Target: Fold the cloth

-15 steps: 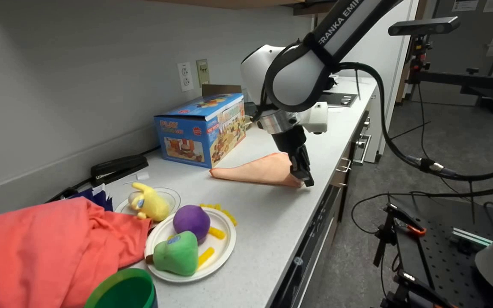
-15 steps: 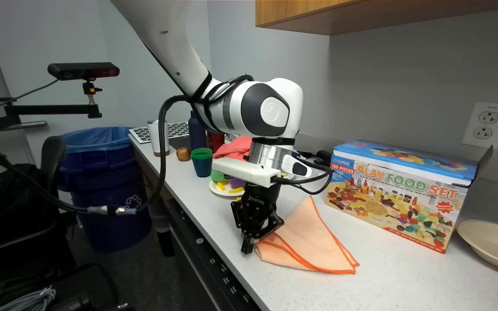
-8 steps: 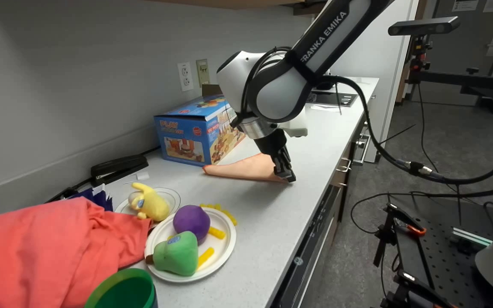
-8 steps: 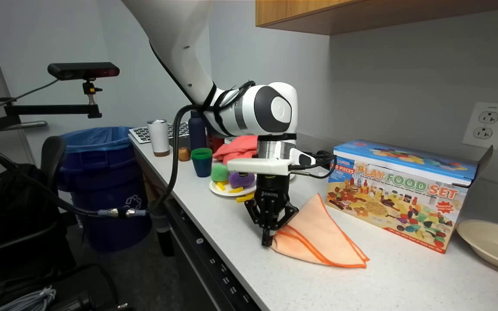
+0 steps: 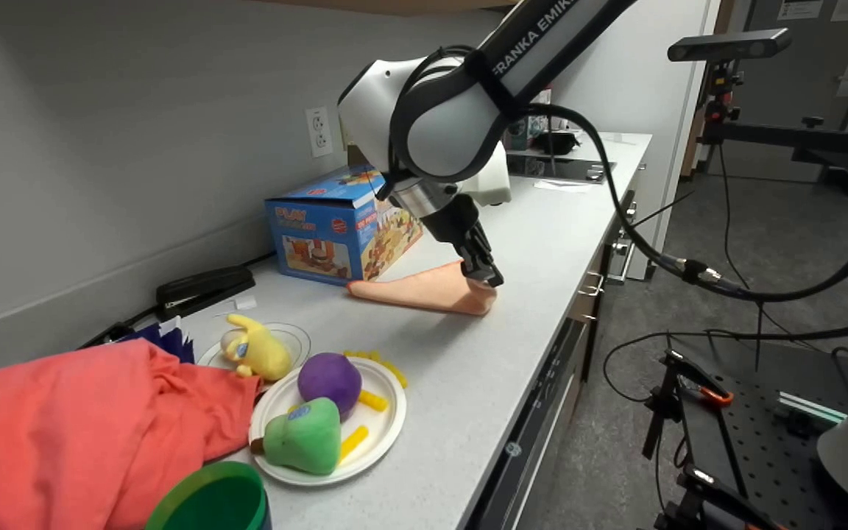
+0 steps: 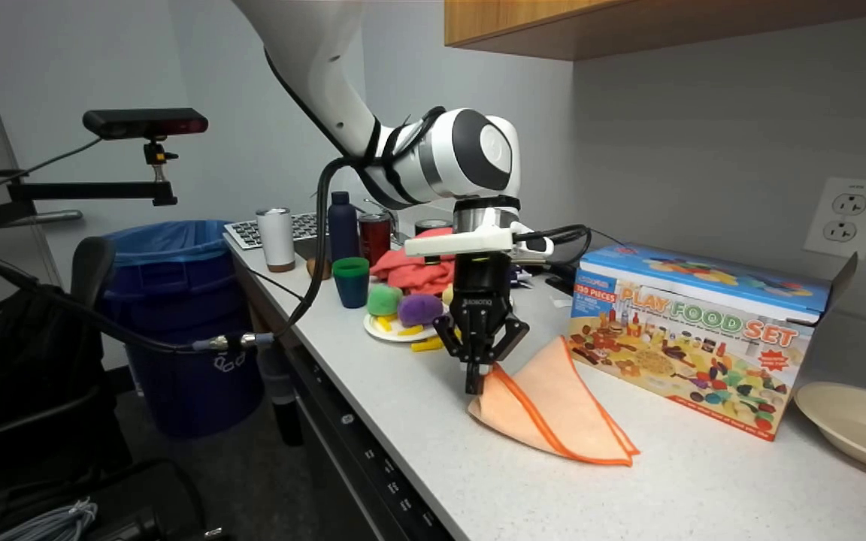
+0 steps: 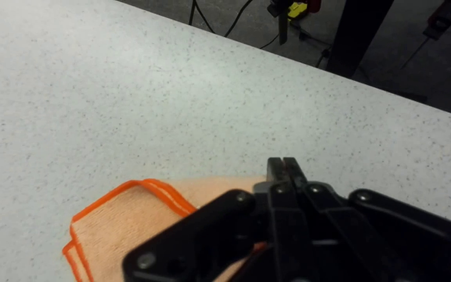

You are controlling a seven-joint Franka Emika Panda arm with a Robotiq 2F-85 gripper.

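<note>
Right by the Play Food Set box (image 6: 692, 338) you've got the peach cloth (image 6: 553, 409) lying partly folded, and your gripper (image 7: 283, 161) looks clamped on its edge away from the box, prob so you can swing that end over next.

in an exterior view the cloth (image 6: 568, 409) lies on the counter (image 6: 711, 496), before and left of the box (image 6: 692, 349)
</note>
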